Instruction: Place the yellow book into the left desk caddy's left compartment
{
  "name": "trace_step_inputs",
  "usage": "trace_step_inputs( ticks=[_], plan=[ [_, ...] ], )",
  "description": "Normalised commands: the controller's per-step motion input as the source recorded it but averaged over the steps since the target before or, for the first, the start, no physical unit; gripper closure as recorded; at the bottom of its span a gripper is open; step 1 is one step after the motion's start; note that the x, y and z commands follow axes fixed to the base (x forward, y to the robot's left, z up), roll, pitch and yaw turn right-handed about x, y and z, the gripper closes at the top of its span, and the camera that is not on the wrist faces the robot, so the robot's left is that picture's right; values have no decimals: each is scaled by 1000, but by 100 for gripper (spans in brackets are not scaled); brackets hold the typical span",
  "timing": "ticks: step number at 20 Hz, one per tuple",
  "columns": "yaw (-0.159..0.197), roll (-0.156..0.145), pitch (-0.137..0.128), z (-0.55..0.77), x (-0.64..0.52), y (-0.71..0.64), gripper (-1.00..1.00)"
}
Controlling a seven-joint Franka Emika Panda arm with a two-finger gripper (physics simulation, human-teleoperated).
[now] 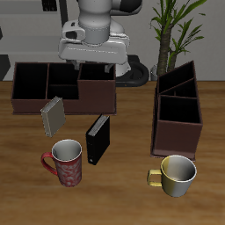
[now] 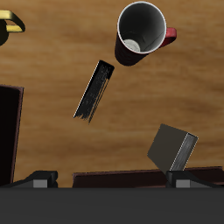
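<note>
The yellow book (image 1: 53,114) is a small grey-olive book with pale striped page edges. It stands tilted on the table just in front of the wide low caddy, and it also shows in the wrist view (image 2: 172,147). The left desk caddy (image 1: 178,110) is the wide low dark brown caddy. It stands just behind the book, and its edge shows in the wrist view (image 2: 9,131). My gripper (image 1: 88,61) hangs high over the wide caddy, behind the book. In the wrist view the gripper (image 2: 112,181) is open and empty, its fingertips (image 2: 39,178) set wide apart.
A wide low three-section caddy (image 1: 61,88) stands under the gripper. A black book (image 1: 98,138) stands near the table's middle. A red mug (image 1: 66,163) and a yellow mug (image 1: 176,174) sit near the front edge. A potted plant (image 1: 176,31) stands at the back.
</note>
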Motion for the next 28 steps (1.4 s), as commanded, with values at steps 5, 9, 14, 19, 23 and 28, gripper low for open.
trace_step_inputs(
  ticks=[5,9,14,19,23,28],
  plan=[
    [-18,-4,-43,-65,-163,-425,-100],
    [19,69,-58,-83,-257,-427,-100],
    [-27,10,-35,-91,-202,-417,-100],
    [11,-6,-33,-151,-180,-491,-100],
    [-16,-51,-29,-111,-74,-249,-100],
    [-23,-25,-41,-234,-53,-260,-100]
  ],
)
